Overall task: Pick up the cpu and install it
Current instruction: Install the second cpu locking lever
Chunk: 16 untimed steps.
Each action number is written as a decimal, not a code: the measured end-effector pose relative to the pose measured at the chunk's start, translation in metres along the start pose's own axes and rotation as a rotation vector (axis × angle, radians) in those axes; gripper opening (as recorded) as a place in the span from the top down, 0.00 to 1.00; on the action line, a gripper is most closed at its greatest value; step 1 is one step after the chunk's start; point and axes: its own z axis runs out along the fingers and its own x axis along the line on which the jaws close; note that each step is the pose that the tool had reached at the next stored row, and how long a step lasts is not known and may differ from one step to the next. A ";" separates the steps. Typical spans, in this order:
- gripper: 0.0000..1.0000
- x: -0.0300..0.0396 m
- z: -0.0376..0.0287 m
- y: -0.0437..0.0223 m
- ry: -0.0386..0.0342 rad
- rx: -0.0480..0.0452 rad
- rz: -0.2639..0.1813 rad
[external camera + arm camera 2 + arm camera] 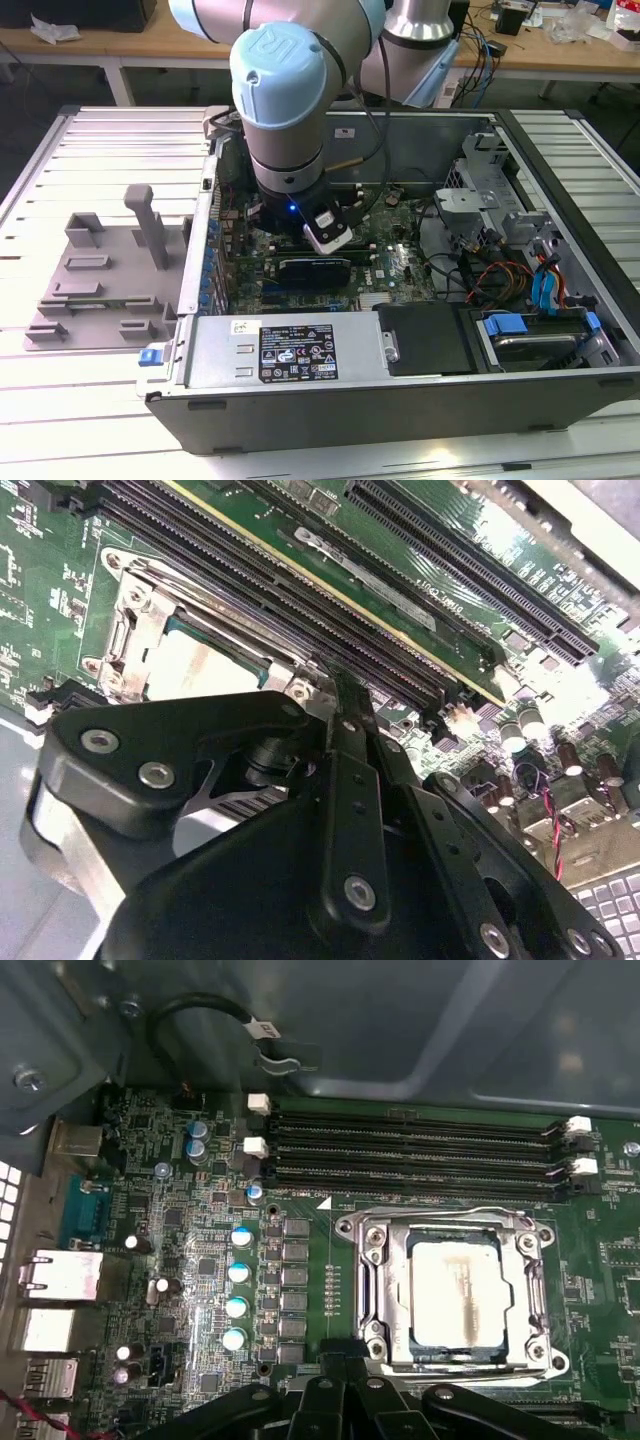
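Hovering inside open metal computer case (400,385) | gripper (340,1352) black, jointed links, jaws pressed narrow together, holding nothing, just beside socket frame (370,1260) | cpu (462,1293) flat, square, smeared silver top, seated within shiny steel frame on green motherboard (200,1260)

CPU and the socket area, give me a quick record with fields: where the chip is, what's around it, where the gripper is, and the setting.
cpu: silver-topped chip lying flat in the socket, seen in both wrist views
socket frame: metal frame around the chip, on the green motherboard
memory slots: long black rows beside the socket
gripper: black gripper hanging just beside the socket frame, holding nothing visible
setting: open computer case on a slatted table, arm reaching in
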 end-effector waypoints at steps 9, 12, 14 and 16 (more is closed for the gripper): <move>0.89 -0.0016 -0.0149 0.0045 0.0016 0.0373 -0.003; 0.89 -0.0028 -0.0253 0.0077 0.0019 0.0449 -0.003; 0.89 -0.0035 -0.0303 0.0095 0.0020 0.0469 -0.003; 0.89 -0.0042 -0.0312 0.0123 0.0019 0.0473 -0.003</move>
